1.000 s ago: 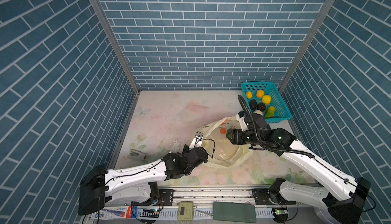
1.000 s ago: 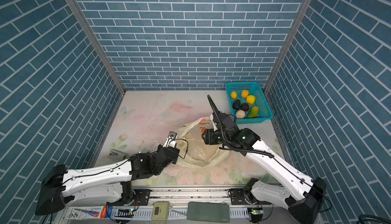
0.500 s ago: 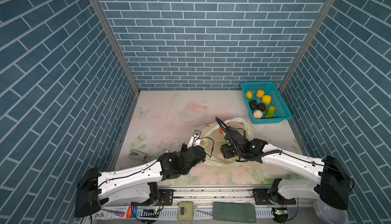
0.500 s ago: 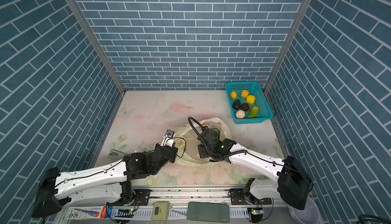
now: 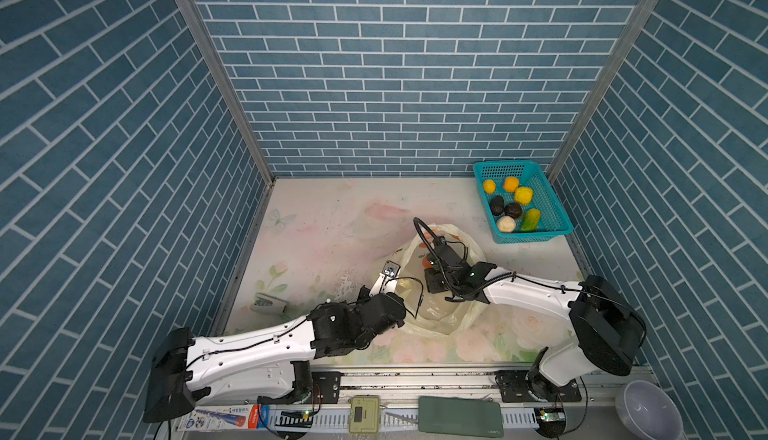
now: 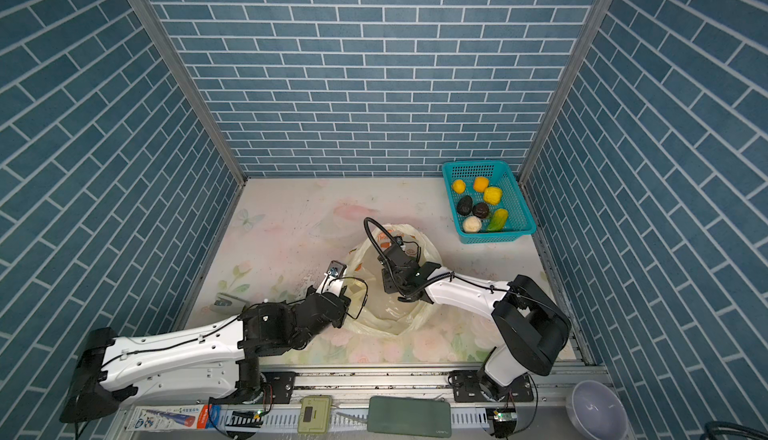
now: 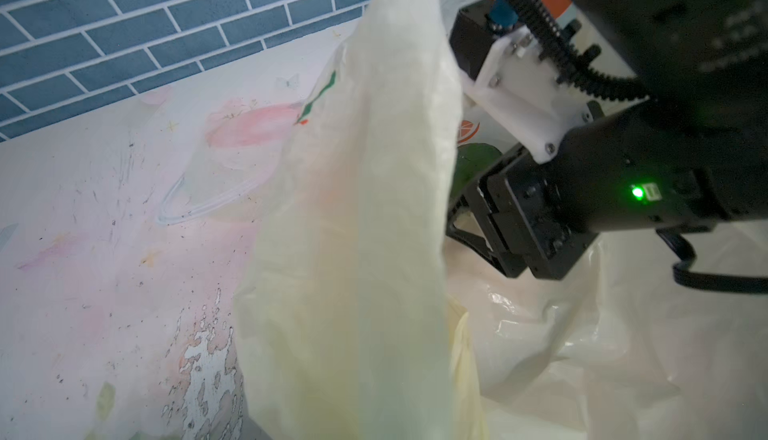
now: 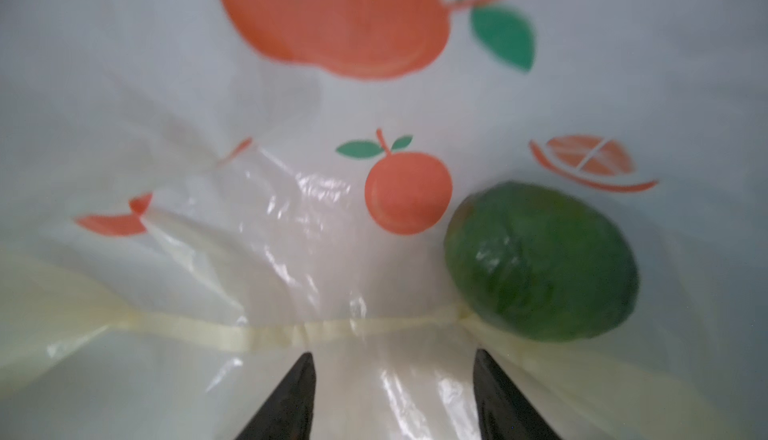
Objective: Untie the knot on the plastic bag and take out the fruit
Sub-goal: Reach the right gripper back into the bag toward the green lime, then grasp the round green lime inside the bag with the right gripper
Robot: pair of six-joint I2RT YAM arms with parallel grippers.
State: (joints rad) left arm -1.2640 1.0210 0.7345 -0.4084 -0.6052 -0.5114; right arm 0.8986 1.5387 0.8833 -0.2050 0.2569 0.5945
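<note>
– While the right arm reaches into the plastic bag [image 5: 440, 317], where does everything sit?

– On a floral worktop [image 5: 332, 230]. The pale yellow bag lies crumpled near the front edge, right of the middle. No knot shows, and its mouth gapes open. A teal basket [image 5: 532, 237] in the back right corner holds seven pieces of fruit [image 5: 513, 210].

– Is any fruit left in the bag?

– One, as far as can be seen. A dark green fruit [image 8: 540, 263], oval, rests on the bag's inner film among printed oranges.

– How does it lie from the right claw [image 8: 392, 359]?

– Ahead of the fingertips and off to one side, outside the gap between the fingers. Its long axis slants across the line of reach. The claw stands moderately wide and empty.

– And the left claw [image 5: 406, 294]?

– Clamped shut at the rim facing the worktop's left edge. Its fingers are hidden, but a sheet of film rises right before its camera, so it appears to pinch the rim and hold the mouth open.

– Which arm is nearer the fruit?

– The right one, inside the bag. In my judgement it needs to shift sideways toward the fruit and then advance until the fingers straddle its narrow width.
</note>
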